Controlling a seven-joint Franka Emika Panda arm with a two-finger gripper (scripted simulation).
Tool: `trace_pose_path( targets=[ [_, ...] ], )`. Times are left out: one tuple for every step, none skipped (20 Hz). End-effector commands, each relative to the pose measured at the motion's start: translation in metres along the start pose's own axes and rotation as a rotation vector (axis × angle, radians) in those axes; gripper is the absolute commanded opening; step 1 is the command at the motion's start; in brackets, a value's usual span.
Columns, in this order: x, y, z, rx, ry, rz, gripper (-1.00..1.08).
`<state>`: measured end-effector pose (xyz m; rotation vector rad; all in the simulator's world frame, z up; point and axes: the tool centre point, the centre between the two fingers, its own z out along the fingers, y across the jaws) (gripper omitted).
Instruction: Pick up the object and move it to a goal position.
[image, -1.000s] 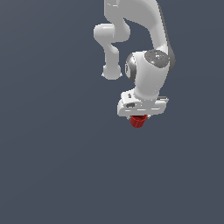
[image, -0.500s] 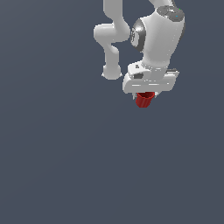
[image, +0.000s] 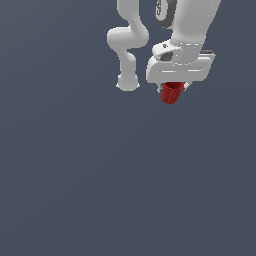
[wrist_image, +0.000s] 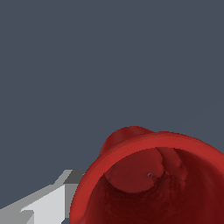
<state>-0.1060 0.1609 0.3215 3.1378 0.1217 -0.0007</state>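
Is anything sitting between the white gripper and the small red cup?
Nothing: in the exterior view the small red cup sits directly in the white gripper, no gap; the wrist view shows a finger right beside its rim.

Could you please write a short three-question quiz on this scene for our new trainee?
1. True or false: the red cup rests on the grey floor.
2. In the exterior view, where does the cup sit relative to the gripper? A) just beneath its white body B) far off to the exterior view's left C) above the arm
3. What does the wrist view show of the cup?

Key
1. False; it hangs in the gripper, off the surface.
2. A
3. Its hollow inside and round rim, seen up close, with part of a white finger beside it.
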Motion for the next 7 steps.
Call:
trace_pose_path(
  targets=[
    [-0.006,-0.003,-0.012,0.000,0.001,0.000,-1.00],
    [-0.008,-0.004,-0.015,0.000,0.001,0.000,-1.00],
    [-0.009,-0.005,-0.017,0.001,0.001,0.001,-1.00],
    [-0.010,-0.005,-0.019,0.001,0.001,0.001,-1.00],
    [-0.011,-0.006,-0.021,0.001,0.001,0.001,-1.00],
    [-0.011,-0.006,-0.022,0.001,0.001,0.001,-1.00],
    [-0.011,-0.006,-0.022,0.001,0.001,0.001,-1.00]
  ],
)
